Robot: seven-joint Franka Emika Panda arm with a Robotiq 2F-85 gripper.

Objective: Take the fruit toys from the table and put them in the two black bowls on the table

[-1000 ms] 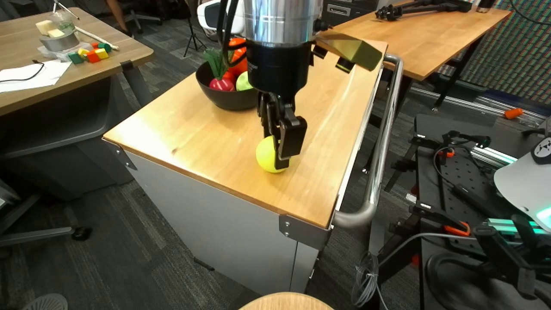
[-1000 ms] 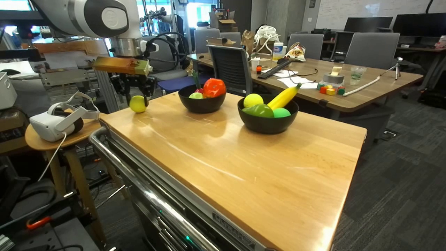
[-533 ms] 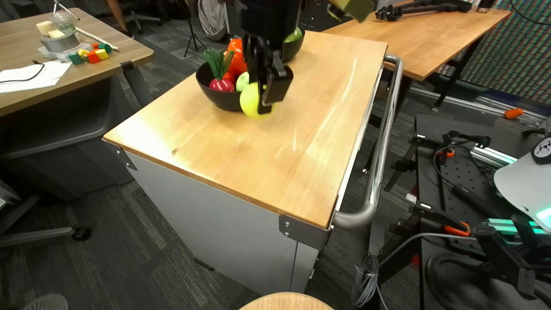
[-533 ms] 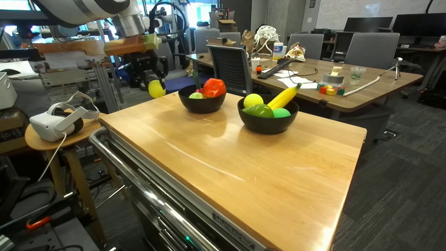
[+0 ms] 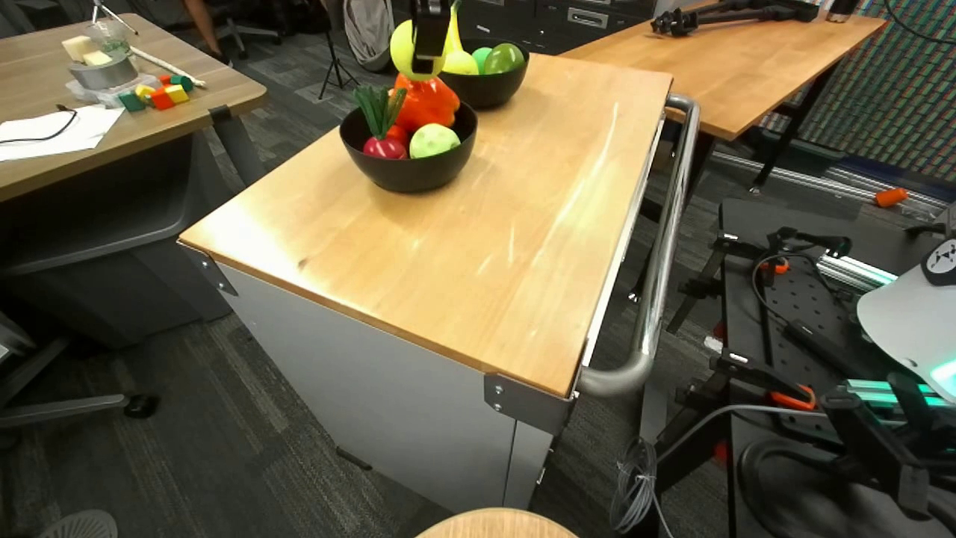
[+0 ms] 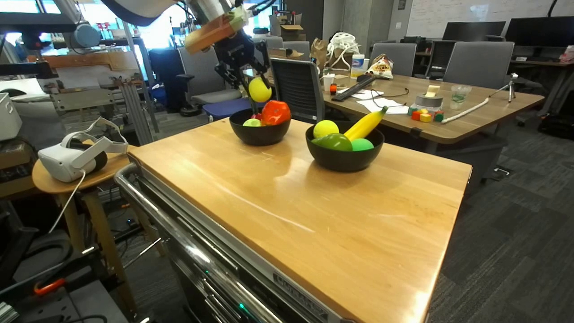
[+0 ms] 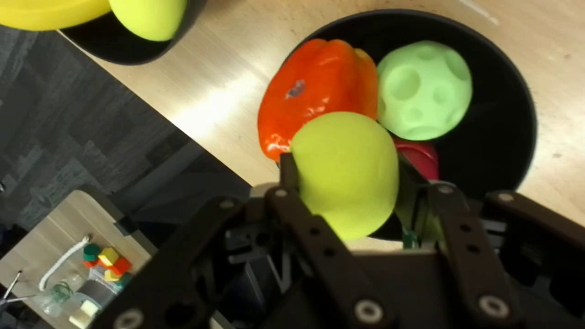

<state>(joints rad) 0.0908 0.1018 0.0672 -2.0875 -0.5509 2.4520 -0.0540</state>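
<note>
In an exterior view the arm [image 6: 142,8] is leaning in from the upper left, its bright metal wrist [image 6: 210,8] slanting so that the black gripper [image 6: 258,89] is pointing obliquely downward. Its jointed fingers [image 7: 320,237] are pinching a smooth lime-yellow ball [image 7: 343,178] from opposite sides, and the ball is hanging above a matte black bowl [image 6: 260,136]; I cannot tell whether it is touching the lobed, glossy orange-red pepper [image 7: 315,87] beneath. That round bowl is standing near one long edge of the worktop [image 6: 358,215], the edge opposite the tubular metal rail [image 5: 670,217]. Beside the pepper it is holding a pale green ball [image 7: 425,91] pitted with round craters, and a shiny red radish [image 5: 385,147] whose leaves [image 5: 377,108] are sticking up in a stiff green tuft. Farther along the same edge, near but apart, a second black bowl [image 6: 345,160] of similar form is carrying a smooth, curved yellow banana [image 6: 367,123] that is leaning up over the rim, a rounded yellow fruit [image 6: 326,129], a glossy dark-green pear-like piece [image 6: 334,142] and a duller green ball [image 6: 361,145]. The worktop's pale wood is showing whitish streaks and a small dark knot; below its short edge a flat grey panel [image 5: 388,388] is dropping straight, with a dark metal bracket [image 5: 526,403] capping the corner by the rail.
</note>
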